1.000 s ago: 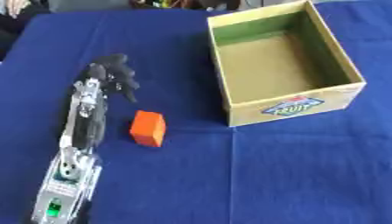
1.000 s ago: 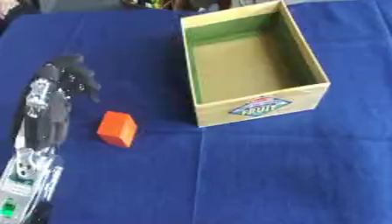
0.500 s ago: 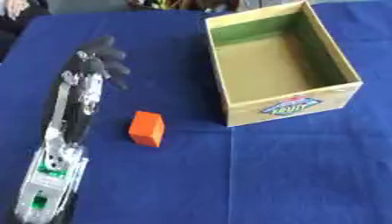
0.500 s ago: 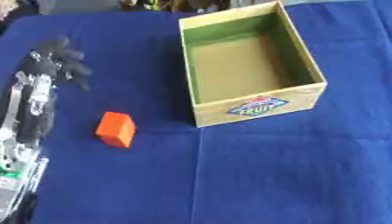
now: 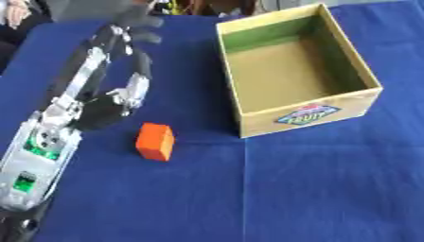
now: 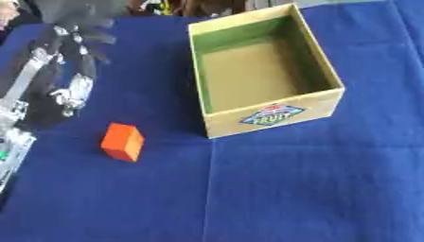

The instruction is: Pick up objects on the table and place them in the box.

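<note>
One orange block (image 5: 155, 141) lies on the blue cloth (image 5: 314, 189), left of the box (image 5: 298, 71). Left hand (image 5: 132, 21) hovers far beyond it, fingers seemingly spread, though blurred.

Left hand (image 5: 132, 21) farther up the table, beyond the orange block (image 5: 155, 141).

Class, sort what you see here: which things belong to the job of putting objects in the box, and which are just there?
Part of the job:
- orange block, on the cloth left of the box
- cardboard box, open, nothing inside
- left hand, raised near the far edge

Just there:
- blue tablecloth
- dark clutter beyond the far edge, unclear
</note>
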Robot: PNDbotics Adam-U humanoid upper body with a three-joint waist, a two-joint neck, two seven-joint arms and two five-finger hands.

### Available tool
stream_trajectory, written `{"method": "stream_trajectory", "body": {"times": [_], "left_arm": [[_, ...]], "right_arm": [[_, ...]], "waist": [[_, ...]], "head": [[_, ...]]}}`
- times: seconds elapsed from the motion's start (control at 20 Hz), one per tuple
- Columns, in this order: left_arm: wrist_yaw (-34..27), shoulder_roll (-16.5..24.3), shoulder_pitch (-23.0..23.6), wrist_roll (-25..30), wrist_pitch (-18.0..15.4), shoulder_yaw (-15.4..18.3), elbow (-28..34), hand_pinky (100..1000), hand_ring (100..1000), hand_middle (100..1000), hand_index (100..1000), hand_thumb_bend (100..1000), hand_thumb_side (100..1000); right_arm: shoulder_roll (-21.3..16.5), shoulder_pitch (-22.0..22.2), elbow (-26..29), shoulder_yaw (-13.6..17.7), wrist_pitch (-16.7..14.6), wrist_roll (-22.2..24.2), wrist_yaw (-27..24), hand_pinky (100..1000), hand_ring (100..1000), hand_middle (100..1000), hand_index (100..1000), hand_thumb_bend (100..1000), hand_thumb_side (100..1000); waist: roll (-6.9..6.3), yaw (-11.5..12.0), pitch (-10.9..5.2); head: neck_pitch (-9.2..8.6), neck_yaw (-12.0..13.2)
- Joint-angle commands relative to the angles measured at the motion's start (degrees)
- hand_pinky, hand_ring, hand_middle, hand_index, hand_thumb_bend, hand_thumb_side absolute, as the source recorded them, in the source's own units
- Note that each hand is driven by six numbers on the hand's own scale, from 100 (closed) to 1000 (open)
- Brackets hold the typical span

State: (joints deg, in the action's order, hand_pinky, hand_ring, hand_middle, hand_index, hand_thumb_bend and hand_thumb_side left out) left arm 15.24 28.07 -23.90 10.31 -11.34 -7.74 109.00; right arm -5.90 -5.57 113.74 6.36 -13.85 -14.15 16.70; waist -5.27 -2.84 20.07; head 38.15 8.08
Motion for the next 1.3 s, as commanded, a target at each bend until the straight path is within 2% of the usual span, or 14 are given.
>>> {"method": "stream_trajectory", "body": {"times": [0.05,0.1,0.25,0.35,0.4,0.45,0.5,0.55,0.6,0.7,0.75,0.95,1.15,1.3], "left_arm": [[2.57,5.5,-2.27,2.48,0.44,-2.75,-2.6,655,832,877,1000,100,558],[3.32,6.72,-2.92,3.23,0.68,-3.69,-3.65,675,857,918,1000,100,581],[5.64,10.49,-4.58,5.55,1.93,-6.71,-6.91,691,874,940,1000,100,672],[7.19,13.01,-5.13,7.1,1.71,-7.99,-8.12,705,885,948,1000,100,820],[7.97,14.27,-5.17,7.87,1.34,-8.6,-8.6,714,892,952,1000,139,913],[8.74,15.53,-5.14,8.65,0.83,-9.1,-8.97,720,897,956,1000,228,967],[9.48,16.72,-5.03,9.38,0.22,-9.33,-9.09,725,901,960,1000,278,1000],[10.25,17.99,-4.82,10.16,-0.49,-9.2,-8.84,725,901,960,1000,278,1000],[11.03,19.24,-4.53,10.93,-1.23,-8.77,-8.33,726,904,961,1000,402,1000],[12.55,21.73,-3.88,12.46,-2.74,-7.34,-6.76,723,905,961,1000,561,1000],[13.33,22.99,-3.53,13.24,-3.51,-6.62,-5.85,722,904,958,1000,592,1000],[16.51,28.15,-1.98,16.41,-6.68,-4.14,-1.97,726,907,965,1000,664,1000],[19.77,33.44,-0.07,19.67,-9.94,-2.68,1.66,735,914,981,1000,687,1000],[22.23,34.85,0.85,22.13,-12.4,-2.08,2.54,738,918,992,1000,690,1000]], "right_arm": [[-1.1,-0.1,0.85,0.1,-0.26,0.02,0.83,809,951,625,967,100,969],[-1.1,-0.05,0.85,0.05,-0.34,0.1,0.91,809,952,624,965,100,969],[-1.08,0.1,0.85,-0.1,-0.48,0.35,1.08,809,951,624,964,100,968],[-1.05,0.12,0.85,-0.16,-0.57,0.42,1.1,809,951,624,964,100,970],[-1.03,0.11,0.85,-0.24,-0.61,0.49,1.1,809,952,624,964,100,971],[-1.0,0.11,0.85,-0.3,-0.63,0.58,1.11,809,952,624,964,100,970],[-0.97,0.11,0.85,-0.34,-0.65,0.63,1.12,809,952,624,964,100,970],[-0.92,0.1,0.85,-0.36,-0.67,0.66,1.12,809,952,624,964,100,970],[-0.89,0.09,0.85,-0.37,-0.7,0.68,1.11,809,952,624,964,100,970],[-0.82,0.09,0.85,-0.44,-0.73,0.75,1.07,810,952,623,964,100,969],[-0.79,0.08,0.85,-0.5,-0.73,0.82,1.05,810,952,623,964,100,969],[-0.68,0.05,0.85,-0.65,-0.73,1.03,0.91,810,952,623,964,100,967],[-0.5,-0.02,0.85,-0.83,-0.84,1.23,0.72,810,952,622,963,100,966],[-0.46,-0.12,0.85,-0.93,-0.85,1.41,0.63,810,953,622,962,100,965]], "waist": [[0.23,0.01,-1.16],[0.26,-0.03,-1.14],[0.33,-0.21,-1.11],[0.38,-0.36,-1.07],[0.38,-0.45,-1.03],[0.38,-0.54,-0.99],[0.4,-0.61,-0.95],[0.45,-0.7,-0.9],[0.5,-0.77,-0.87],[0.6,-0.85,-0.82],[0.64,-0.89,-0.8],[0.79,-1.2,-0.78],[1.01,-1.66,-0.67],[1.02,-1.81,-0.6]], "head": [[-0.47,-0.39],[-0.5,-0.4],[-0.64,-0.32],[-0.73,-0.3],[-0.71,-0.28],[-0.67,-0.24],[-0.65,-0.21],[-0.66,-0.13],[-0.65,-0.06],[-0.73,-0.02],[-0.79,0.03],[-0.95,0.35],[-1.09,0.84],[-1.18,1.01]]}}
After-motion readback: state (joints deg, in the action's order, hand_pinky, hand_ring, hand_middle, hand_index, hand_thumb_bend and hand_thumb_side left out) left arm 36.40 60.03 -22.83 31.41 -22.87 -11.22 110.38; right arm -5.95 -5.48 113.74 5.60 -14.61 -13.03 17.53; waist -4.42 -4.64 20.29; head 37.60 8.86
